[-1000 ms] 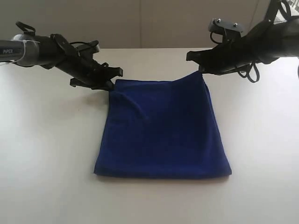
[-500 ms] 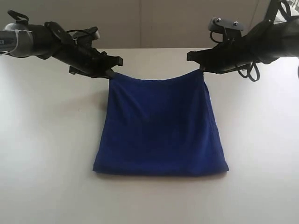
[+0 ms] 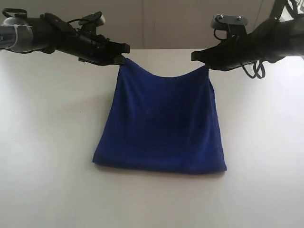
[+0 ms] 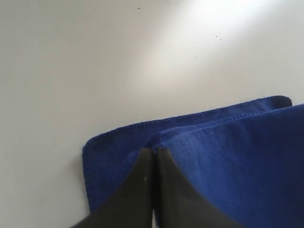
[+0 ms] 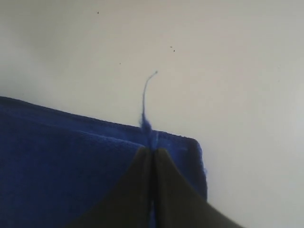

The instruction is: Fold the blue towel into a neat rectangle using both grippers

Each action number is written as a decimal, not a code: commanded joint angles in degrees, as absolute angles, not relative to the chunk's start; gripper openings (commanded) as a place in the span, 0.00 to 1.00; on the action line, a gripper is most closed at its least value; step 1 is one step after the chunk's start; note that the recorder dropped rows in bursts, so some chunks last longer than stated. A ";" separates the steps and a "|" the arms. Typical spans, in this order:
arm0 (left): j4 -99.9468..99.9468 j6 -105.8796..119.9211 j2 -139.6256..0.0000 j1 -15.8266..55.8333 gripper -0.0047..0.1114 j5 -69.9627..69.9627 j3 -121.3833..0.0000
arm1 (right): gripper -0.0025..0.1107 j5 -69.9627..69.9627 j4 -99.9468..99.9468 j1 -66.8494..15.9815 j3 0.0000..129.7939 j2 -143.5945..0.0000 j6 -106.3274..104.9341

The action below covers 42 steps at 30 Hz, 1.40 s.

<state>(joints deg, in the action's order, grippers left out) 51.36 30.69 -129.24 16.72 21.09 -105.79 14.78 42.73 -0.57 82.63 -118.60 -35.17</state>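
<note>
Jaws of the left gripper [image 3: 122, 57] and right gripper [image 3: 204, 66] clamp far corners of the blue towel [image 3: 161, 123]; soft and light, it sags between.

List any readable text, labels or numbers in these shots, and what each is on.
Grey tube, far left of the exterior view: a bit of white print at the picture's edge, cut off and too blurred to read.
Towel: no label or print shows in any view.
Nothing else carries text.
</note>
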 commanded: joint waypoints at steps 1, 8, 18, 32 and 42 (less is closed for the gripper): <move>52.90 32.00 -128.40 16.76 0.04 23.32 -107.57 | 0.02 14.10 42.44 -0.69 82.79 -116.23 -36.51; 55.65 37.65 -129.64 17.23 0.04 18.92 -109.31 | 0.02 11.48 42.32 -0.69 82.67 -115.86 -37.30; 56.87 37.93 -138.04 17.23 0.04 14.37 -109.31 | 0.02 3.15 42.19 -0.57 82.67 -127.71 -37.30; 59.12 37.93 -139.35 17.23 0.56 15.42 -111.35 | 0.36 0.67 42.19 -0.57 82.79 -129.11 -37.30; 53.01 37.09 -135.07 14.31 0.60 26.53 -113.28 | 0.44 9.87 42.19 -0.49 82.79 -119.20 -37.10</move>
